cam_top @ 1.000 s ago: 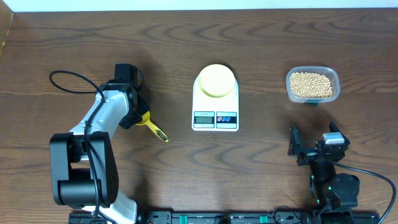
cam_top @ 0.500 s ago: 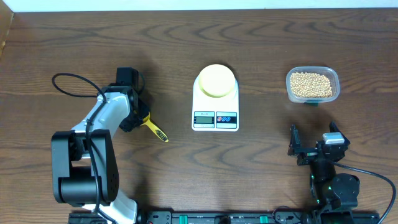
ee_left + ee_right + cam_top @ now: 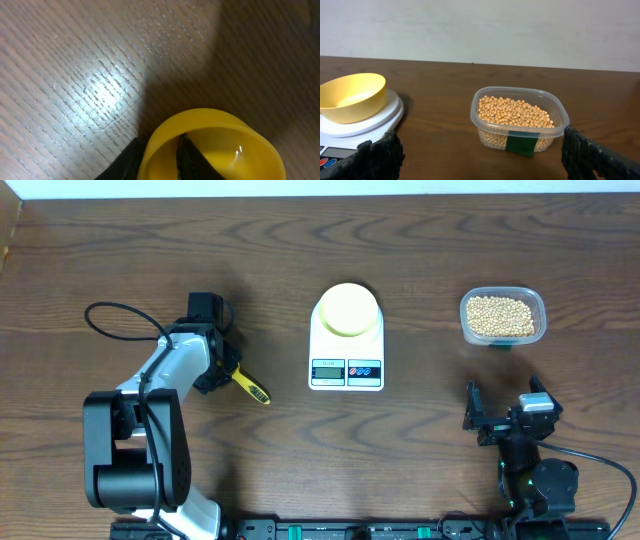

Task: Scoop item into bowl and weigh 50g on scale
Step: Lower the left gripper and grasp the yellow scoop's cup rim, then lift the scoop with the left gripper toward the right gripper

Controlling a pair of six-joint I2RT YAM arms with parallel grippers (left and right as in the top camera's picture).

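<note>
Left arm [image 3: 172, 368] down on the scoop [image 3: 252, 388]; right arm [image 3: 537, 478] rests at the table's [image 3: 100, 240] near edge.
Left gripper [image 3: 155, 159] jaws straddle the scoop wall, narrow; I cannot tell if clamped. Right gripper [image 3: 503, 410] gapes wide, empty. Bowl [image 3: 346, 308] on scale [image 3: 346, 372]; beans [image 3: 500, 315] in tub [image 3: 541, 304], right edge.

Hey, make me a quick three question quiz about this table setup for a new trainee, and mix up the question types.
1. True or false: the pale yellow bowl sits on the white scale.
2. Where are the beans? A in the bowl; B in the clear tub; C spilled on the scale.
3. Fill in: the left claw has its fingers on either side of the wall of the yellow ____.
Key: 1 true; 2 B; 3 scoop.
</note>
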